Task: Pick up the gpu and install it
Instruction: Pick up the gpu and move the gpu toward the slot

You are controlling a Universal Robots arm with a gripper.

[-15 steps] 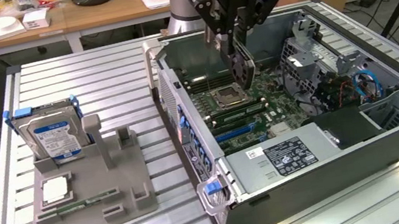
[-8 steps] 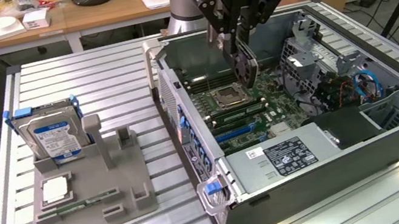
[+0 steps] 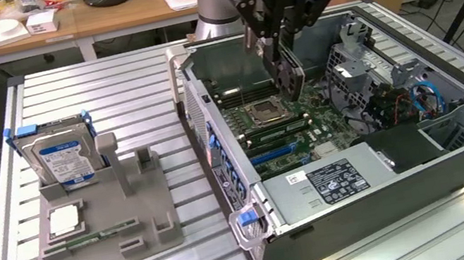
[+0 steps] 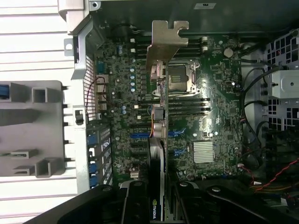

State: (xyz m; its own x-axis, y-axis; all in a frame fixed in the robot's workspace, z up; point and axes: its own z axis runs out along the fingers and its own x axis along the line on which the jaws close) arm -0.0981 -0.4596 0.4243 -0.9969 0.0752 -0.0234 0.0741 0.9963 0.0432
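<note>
The gpu [image 3: 287,71], a thin dark card, hangs on edge inside the open computer case [image 3: 214,140], above the motherboard [image 3: 281,125] near the CPU socket [image 3: 260,112]. My gripper [image 3: 280,50] is shut on the card's upper edge. In the wrist view the gpu [image 4: 158,154] runs edge-on away from my gripper [image 4: 159,205], with its silvery bracket [image 4: 166,42] at the far end. It lies over the motherboard [image 4: 215,93], beside the blue slots [image 4: 140,134].
A grey holder [image 3: 100,225] on the slatted metal table [image 3: 110,87] carries a silver hard drive [image 3: 63,156], a CPU chip [image 3: 65,220] and a green RAM stick [image 3: 98,236]. Drive cages and cables [image 3: 397,93] crowd the case's far side.
</note>
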